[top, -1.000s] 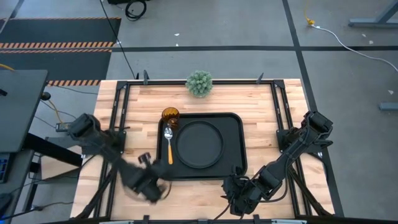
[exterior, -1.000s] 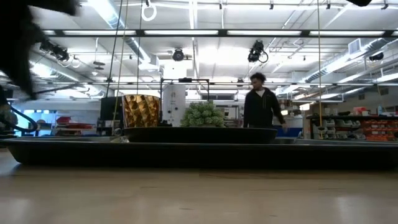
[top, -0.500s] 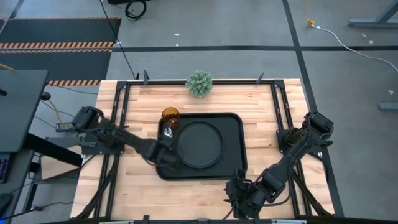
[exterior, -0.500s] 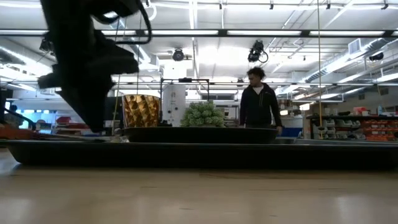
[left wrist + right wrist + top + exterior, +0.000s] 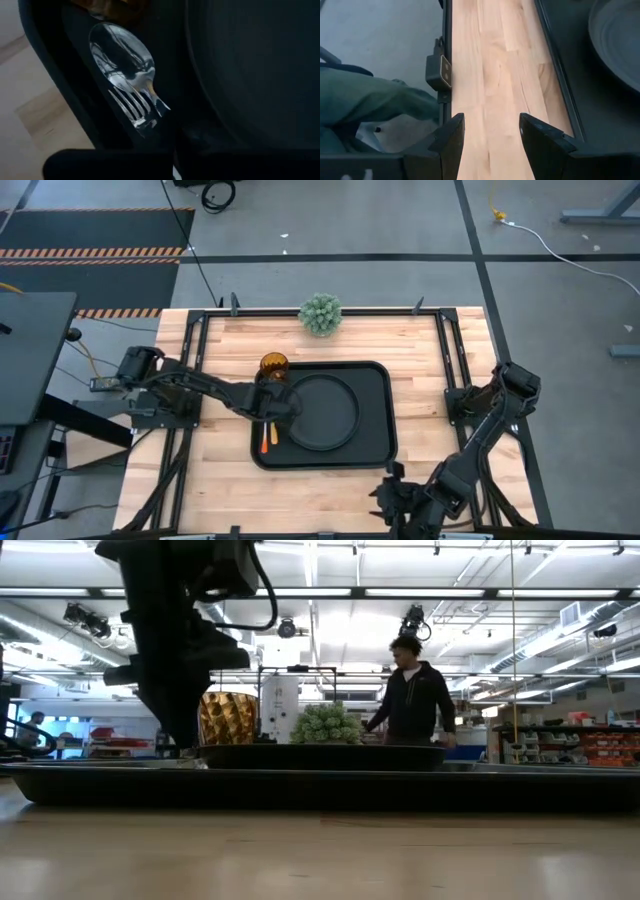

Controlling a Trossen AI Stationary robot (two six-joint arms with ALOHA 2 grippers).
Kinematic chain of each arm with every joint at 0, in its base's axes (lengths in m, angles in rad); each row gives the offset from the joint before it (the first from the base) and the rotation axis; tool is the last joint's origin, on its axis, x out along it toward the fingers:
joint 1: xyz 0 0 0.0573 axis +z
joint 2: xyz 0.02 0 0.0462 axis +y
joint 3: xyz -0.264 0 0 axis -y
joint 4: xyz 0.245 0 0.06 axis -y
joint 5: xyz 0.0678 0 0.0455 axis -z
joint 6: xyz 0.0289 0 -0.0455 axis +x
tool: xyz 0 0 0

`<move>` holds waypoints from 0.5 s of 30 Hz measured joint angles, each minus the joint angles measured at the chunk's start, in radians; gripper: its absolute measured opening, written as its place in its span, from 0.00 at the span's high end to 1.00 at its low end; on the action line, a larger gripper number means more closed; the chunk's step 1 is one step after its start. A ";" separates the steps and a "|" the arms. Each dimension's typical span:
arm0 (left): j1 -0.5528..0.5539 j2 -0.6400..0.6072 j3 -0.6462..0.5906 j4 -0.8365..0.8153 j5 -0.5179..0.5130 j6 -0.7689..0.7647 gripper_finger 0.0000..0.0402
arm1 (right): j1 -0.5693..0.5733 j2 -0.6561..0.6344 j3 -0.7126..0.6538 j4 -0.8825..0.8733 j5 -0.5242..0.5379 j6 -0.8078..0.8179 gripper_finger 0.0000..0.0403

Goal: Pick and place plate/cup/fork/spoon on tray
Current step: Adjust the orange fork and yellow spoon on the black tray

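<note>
The black tray (image 5: 375, 442) lies mid-table with the round black plate (image 5: 325, 412) in it. The amber cup (image 5: 273, 365) stands in the tray's far left corner. The spoon (image 5: 121, 49) lies in the tray's left strip, bowl toward the cup. The fork (image 5: 133, 106) shows beside it, tines by the spoon's neck. Both orange handles (image 5: 267, 438) stick out from under my left gripper (image 5: 270, 406), which hovers low over this strip. Whether it touches the fork is hidden. My right gripper (image 5: 492, 137) is open and empty near the table's near edge, in front of the tray's near right corner.
A green spiky plant (image 5: 320, 313) stands at the table's far edge behind the tray. Bare wood (image 5: 215, 340) lies left and right of the tray. A person (image 5: 410, 700) stands in the room beyond the table.
My left gripper has swung from the table's near edge, left of the tray, toward the far edge and right, over the tray's left strip. The fork now shows there beside the spoon. My right gripper has drawn back a little toward the near edge.
</note>
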 joint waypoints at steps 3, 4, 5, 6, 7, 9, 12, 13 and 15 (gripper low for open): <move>-0.018 -0.005 0.000 -0.002 0.029 0.010 0.97 | 0.016 0.000 0.000 0.000 0.021 0.021 0.51; -0.029 -0.006 0.000 -0.012 0.046 0.015 0.97 | 0.019 0.000 0.000 0.000 0.022 0.027 0.51; -0.042 -0.007 0.000 -0.016 0.062 0.026 0.97 | 0.023 0.000 0.000 -0.001 0.022 0.034 0.51; -0.056 -0.007 0.000 -0.012 0.079 0.032 0.97 | 0.026 0.000 0.000 -0.001 0.022 0.040 0.51; -0.072 -0.007 0.000 -0.009 0.096 0.034 0.97 | 0.029 0.000 0.000 -0.001 0.022 0.045 0.51; -0.103 -0.007 0.000 -0.010 0.111 0.031 0.97 | 0.030 0.000 0.000 -0.001 0.022 0.050 0.51; -0.135 -0.007 -0.001 -0.009 0.101 0.011 0.97 | 0.029 0.000 0.000 -0.002 0.022 0.049 0.51; -0.139 -0.007 -0.005 0.002 0.090 0.008 0.97 | 0.029 0.000 0.000 -0.001 0.023 0.045 0.51; -0.144 -0.007 -0.025 0.028 0.069 0.000 0.97 | 0.022 0.000 0.000 -0.001 0.022 0.036 0.51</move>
